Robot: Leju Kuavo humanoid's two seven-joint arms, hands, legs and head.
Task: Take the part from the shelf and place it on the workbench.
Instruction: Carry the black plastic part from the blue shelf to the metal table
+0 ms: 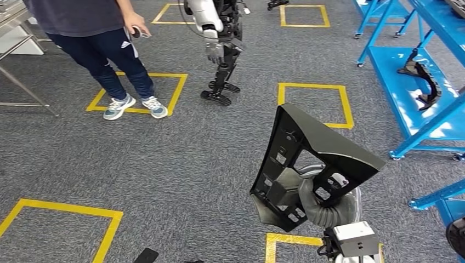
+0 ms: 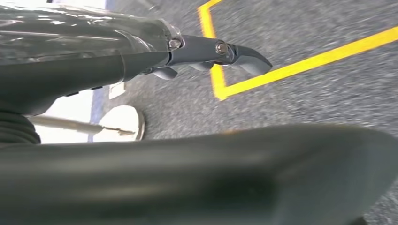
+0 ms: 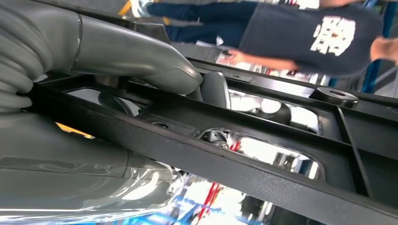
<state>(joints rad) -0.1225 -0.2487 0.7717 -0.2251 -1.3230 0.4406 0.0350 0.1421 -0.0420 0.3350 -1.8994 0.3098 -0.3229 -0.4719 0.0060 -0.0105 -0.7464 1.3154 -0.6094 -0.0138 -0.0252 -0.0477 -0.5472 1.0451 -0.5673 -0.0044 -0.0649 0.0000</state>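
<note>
The part [image 1: 315,148] is a large black plastic panel with several cut-outs, standing tilted in front of me at the lower right of the head view. My right hand [image 1: 323,205] grips it from below and behind. In the right wrist view the grey thumb [image 3: 141,58] lies over one of the part's ribs [image 3: 263,173]. My left hand [image 2: 197,51] hangs over the carpet with its fingers [image 2: 248,58] stretched out and nothing in it. A grey metal workbench [image 1: 13,33] shows at the far left edge.
Blue shelves [image 1: 406,104] stand along the right, with another black part [image 1: 422,82] on a low level. A person [image 1: 104,38] stands at the upper left beside a second robot [image 1: 219,44]. Yellow taped squares [image 1: 315,87] mark the grey carpet.
</note>
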